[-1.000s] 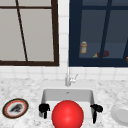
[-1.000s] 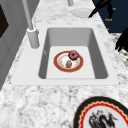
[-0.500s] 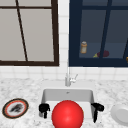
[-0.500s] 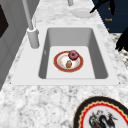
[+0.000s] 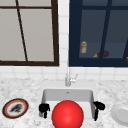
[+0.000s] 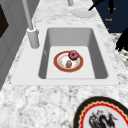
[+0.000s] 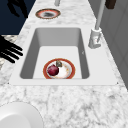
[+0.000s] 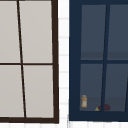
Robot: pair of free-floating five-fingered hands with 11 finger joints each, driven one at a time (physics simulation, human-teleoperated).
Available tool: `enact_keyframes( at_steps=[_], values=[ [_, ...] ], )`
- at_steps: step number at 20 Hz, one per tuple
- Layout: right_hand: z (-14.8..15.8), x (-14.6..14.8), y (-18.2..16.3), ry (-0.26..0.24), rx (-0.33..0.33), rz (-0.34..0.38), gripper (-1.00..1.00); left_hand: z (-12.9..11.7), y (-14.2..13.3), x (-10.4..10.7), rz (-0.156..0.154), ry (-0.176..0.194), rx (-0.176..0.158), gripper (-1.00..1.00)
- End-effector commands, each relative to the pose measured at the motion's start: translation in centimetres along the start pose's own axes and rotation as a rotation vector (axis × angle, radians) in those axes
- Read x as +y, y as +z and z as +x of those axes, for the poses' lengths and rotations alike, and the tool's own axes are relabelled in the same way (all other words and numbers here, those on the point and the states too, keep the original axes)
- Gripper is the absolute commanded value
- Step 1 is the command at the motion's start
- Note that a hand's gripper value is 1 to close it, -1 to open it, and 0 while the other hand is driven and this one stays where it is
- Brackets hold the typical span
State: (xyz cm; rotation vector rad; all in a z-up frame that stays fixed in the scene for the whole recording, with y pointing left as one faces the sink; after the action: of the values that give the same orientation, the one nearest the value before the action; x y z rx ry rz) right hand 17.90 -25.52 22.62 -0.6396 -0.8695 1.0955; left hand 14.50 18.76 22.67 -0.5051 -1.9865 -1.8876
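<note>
While both hands, left hand (image 5: 44, 108) and right hand (image 5: 99, 106), hover seemingly open beside the sink (image 5: 67, 94), either could bump the red-rimmed plate (image 6: 68, 61) inside.

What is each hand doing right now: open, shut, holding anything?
Left hand: cannot be told, at the sink's left edge.
Right hand: open, holding nothing.

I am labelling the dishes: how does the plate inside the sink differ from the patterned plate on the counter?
The plate in the sink has a red-brown rim and carries two food pieces; the patterned plate has a black rim with a dark figure and carries nothing. One lies in the basin, the other left of it. Both are round and flat.
</note>
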Motion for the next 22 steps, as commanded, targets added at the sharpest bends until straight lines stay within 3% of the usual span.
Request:
enact_keyframes(
  at_steps=[1, 7, 22],
  values=[
    [0.2, -0.4, 0.2, -0.109, 0.052, -0.067, -1.0, 0.0, 0.0, 0.0, 0.0, 0.0, 0.0, 0.0],
    [0.3, -0.9, 0.2, -0.147, 0.101, -0.138, -1.0, 0.0, 0.0, 0.0, 0.0, 0.0, 0.0, 0.0],
    [1.2, -2.9, 2.1, -0.245, 0.121, -0.27, -1.0, 0.0, 0.0, 0.0, 0.0, 0.0, 0.0, 0.0]
  ],
)
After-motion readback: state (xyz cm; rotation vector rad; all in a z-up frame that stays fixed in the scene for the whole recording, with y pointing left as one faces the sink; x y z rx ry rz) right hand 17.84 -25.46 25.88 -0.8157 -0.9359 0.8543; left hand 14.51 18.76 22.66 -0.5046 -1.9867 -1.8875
